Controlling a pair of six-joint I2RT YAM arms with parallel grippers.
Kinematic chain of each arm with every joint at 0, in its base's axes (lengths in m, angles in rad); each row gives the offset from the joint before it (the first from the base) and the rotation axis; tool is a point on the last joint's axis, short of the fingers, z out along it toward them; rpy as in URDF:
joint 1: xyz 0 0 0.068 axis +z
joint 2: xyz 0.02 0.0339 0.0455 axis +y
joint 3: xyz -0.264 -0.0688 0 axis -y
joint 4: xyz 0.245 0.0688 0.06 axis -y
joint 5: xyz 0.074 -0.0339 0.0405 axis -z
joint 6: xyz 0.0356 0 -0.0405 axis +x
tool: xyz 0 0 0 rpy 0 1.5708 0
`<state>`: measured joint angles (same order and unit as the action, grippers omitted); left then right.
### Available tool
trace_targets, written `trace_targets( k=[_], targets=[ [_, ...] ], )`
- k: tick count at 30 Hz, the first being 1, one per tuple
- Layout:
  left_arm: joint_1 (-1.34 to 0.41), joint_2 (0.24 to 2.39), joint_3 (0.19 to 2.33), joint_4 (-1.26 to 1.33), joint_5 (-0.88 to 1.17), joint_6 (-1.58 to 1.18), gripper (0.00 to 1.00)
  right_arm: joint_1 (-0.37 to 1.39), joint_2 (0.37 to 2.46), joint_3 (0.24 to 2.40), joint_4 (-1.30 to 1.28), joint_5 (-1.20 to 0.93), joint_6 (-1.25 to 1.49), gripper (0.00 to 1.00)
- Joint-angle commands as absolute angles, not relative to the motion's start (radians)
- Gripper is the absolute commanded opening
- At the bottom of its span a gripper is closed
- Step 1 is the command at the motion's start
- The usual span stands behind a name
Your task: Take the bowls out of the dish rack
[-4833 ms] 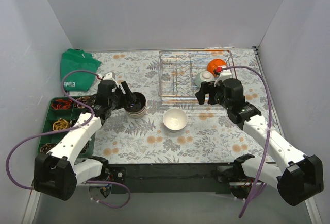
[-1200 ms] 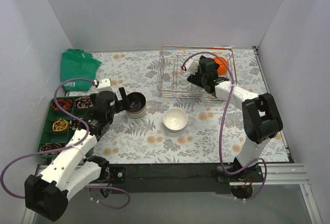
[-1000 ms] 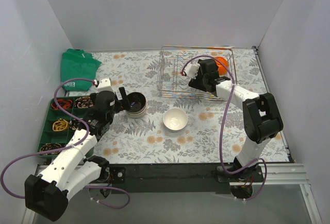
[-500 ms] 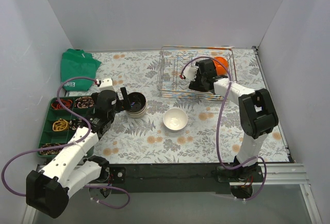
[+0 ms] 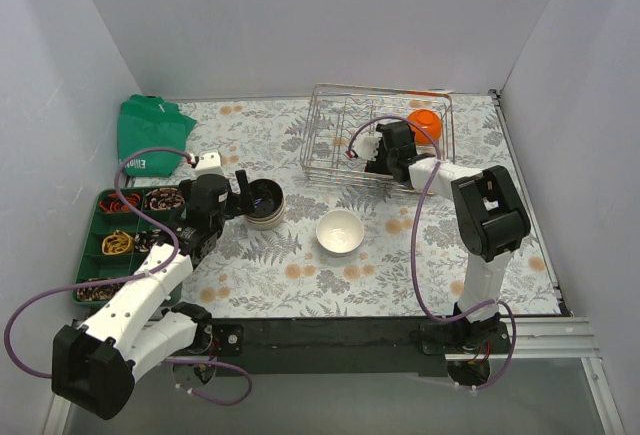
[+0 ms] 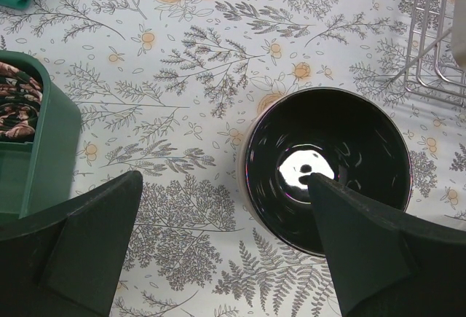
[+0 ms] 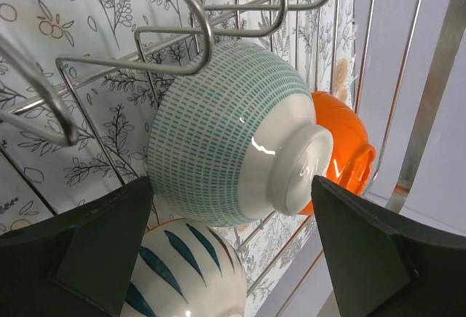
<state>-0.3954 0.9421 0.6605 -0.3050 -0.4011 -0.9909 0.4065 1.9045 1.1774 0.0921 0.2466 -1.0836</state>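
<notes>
**Left to right.** Far left, a green tray (image 6: 52, 155) of oddments sits on the table (image 5: 250, 275). The left gripper (image 6: 224, 178) hangs over the black bowl (image 6: 328, 167) with its jaws spread and empty. That bowl stands upright on the table, already out of the rack. A white bowl (image 5: 340, 232) stands upright to its right, also unloaded. The rack (image 5: 330, 150) lies at the rear right.

Inside the rack, the right gripper (image 7: 231, 182) is opened wide and holds nothing. Its fingers (image 7: 80, 259) flank a hatched bowl (image 7: 218, 127), which lies on its side against the prongs with its foot towards the camera (contact cannot be confirmed). An orange bowl (image 7: 346, 153) sits just behind it and a striped bowl (image 7: 189, 280) just below.

**Handling, as judged.** Glazed ceramic is rigid, fairly light, slick and easily chipped. The best hold is probably across the rim wall, one finger inside and one outside. Pads placed over the rounded belly would likely slide. The bowl should be lifted clear of the wire prongs before it is swung away, lest it knock its neighbours.
</notes>
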Motion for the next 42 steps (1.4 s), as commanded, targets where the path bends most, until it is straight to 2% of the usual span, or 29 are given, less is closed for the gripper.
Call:
trace_targets(
  k=[1,6,14,17,21,27,33,42],
  targets=[
    [-0.399,0.94,0.652,-0.284,-0.396,-0.977,0.98,0.402,1.945,1.14,0.118,0.278,-1.075,0.99],
    [-0.399,0.94,0.652,-0.284,-0.394,-0.979,0.98,0.402,1.967,1.124,0.133,0.308,-1.063,0.99],
    [-0.399,0.936,0.652,-0.284,-0.39,-0.979,0.98,0.417,1.947,1.103,0.181,0.402,-1.045,0.91],
    [-0.399,0.93,0.649,-0.284,-0.39,-0.982,0.98,0.439,1.915,1.1,0.183,0.428,-1.025,0.82],
    [-0.399,0.913,0.649,-0.284,-0.39,-0.983,0.98,0.463,1.865,1.092,0.186,0.429,-0.991,0.64],
    [-0.399,0.882,0.647,-0.282,-0.385,-0.986,0.98,0.479,1.812,1.083,0.199,0.434,-0.942,0.48],
    [-0.399,0.862,0.643,-0.281,-0.383,-0.988,0.98,0.48,1.77,1.089,0.199,0.428,-0.884,0.37],
    [-0.399,0.847,0.643,-0.281,-0.376,-0.988,0.98,0.477,1.701,1.126,0.198,0.39,-0.77,0.33]
  ],
)
